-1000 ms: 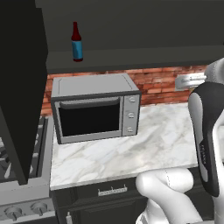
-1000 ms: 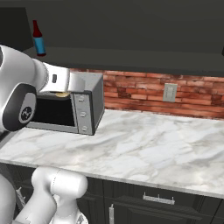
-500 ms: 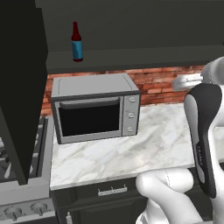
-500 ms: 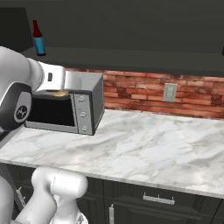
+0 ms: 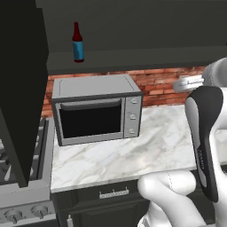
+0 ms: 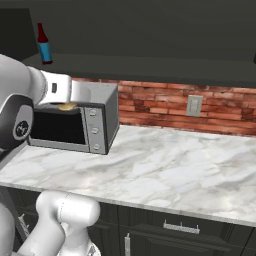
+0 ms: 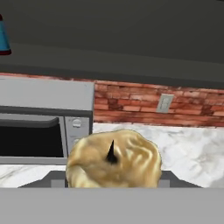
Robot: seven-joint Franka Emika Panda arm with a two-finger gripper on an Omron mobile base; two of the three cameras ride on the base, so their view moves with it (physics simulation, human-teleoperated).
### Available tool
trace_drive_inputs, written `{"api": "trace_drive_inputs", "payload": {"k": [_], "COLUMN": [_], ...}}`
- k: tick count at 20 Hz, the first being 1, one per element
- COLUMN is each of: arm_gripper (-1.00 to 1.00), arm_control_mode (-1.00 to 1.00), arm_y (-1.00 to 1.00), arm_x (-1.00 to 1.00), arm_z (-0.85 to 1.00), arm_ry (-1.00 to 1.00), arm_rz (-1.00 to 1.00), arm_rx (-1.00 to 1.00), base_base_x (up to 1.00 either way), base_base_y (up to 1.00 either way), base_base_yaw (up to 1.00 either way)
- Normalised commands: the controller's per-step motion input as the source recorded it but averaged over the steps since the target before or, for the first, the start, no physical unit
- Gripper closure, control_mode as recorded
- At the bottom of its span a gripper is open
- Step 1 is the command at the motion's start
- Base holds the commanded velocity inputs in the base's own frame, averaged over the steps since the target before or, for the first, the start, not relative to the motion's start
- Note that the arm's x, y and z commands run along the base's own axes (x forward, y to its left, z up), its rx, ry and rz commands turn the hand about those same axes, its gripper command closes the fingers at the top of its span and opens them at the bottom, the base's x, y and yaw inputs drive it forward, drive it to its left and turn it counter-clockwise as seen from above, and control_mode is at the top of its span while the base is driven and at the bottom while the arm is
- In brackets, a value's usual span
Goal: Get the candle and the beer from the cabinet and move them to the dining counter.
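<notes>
Marble counter (image 6: pixel 165 175); hand view: candle (image 7: pixel 114 159) up close.

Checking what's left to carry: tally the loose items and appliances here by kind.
Beer: 1, on the cabinet shelf
Candle: 1, held in the hand
Toaster oven: 1, on the counter
Total: 3

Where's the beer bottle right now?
The beer stands upright on the dark cabinet shelf, above the toaster oven's left end, upper left in both base views.
</notes>
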Motion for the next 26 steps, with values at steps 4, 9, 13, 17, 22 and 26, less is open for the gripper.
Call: {"api": "trace_drive_inputs", "payload": {"k": [4, 9, 13, 17, 22, 26], "arm_gripper": [1.0, 1.0, 1.0, 1.0, 1.0, 1.0], "arm_control_mode": [-1.0, -1.0, -1.0, -1.0, -1.0, -1.0], "arm_y": [0.0, 0.0, 0.0, 0.0, 0.0, 0.0], "arm_x": [-0.33, -0.17, -0.01, 0.0, 0.0, 0.0], "arm_z": [0.0, 0.0, 0.0, 0.0, 0.0, 0.0], "arm_ry": [0.0, 0.0, 0.0, 0.0, 0.0, 0.0], "arm_rz": [0.0, 0.0, 0.0, 0.0, 0.01, 0.0], "arm_rx": [0.0, 0.0, 0.0, 0.0, 0.0, 0.0], "base_base_x": [0.0, 0.0, 0.0, 0.0, 0.0, 0.0], "base_base_y": [0.0, 0.0, 0.0, 0.0, 0.0, 0.0], "base_base_yaw": [0.0, 0.0, 0.0, 0.0, 0.0, 0.0]}}
